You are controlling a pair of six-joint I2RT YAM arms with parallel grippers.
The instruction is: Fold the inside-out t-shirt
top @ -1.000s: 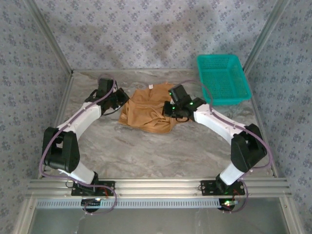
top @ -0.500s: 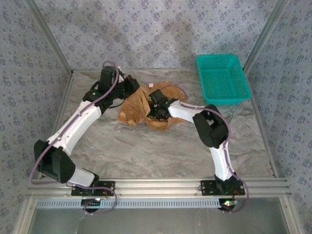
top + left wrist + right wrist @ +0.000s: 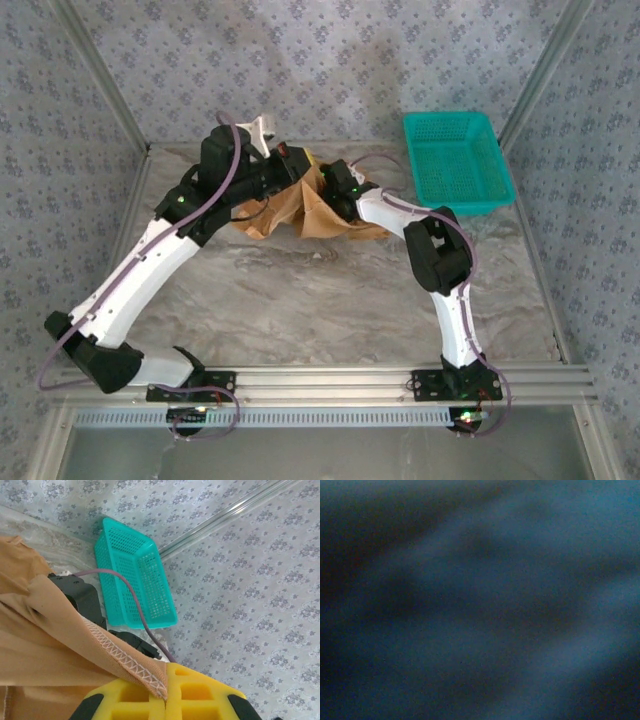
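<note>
Your left gripper [image 3: 165,696] is clamped tight on the stitched hem of the t-shirt [image 3: 322,214]. The t-shirt lies bunched by the far edge of the tabletop [image 3: 300,300], about midway along it, left of the basket [image 3: 456,160] in the far right corner. Your right gripper [image 3: 333,193] is pressed into the t-shirt, and you can't tell how wide it stands.

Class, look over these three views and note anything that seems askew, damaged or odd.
The t-shirt lies bunched in a heap at the far side of the table, not flat. One hem, seam stitching outward, is pinched between the left gripper's yellow fingers. The right wrist picture is dark and blurred.
</note>
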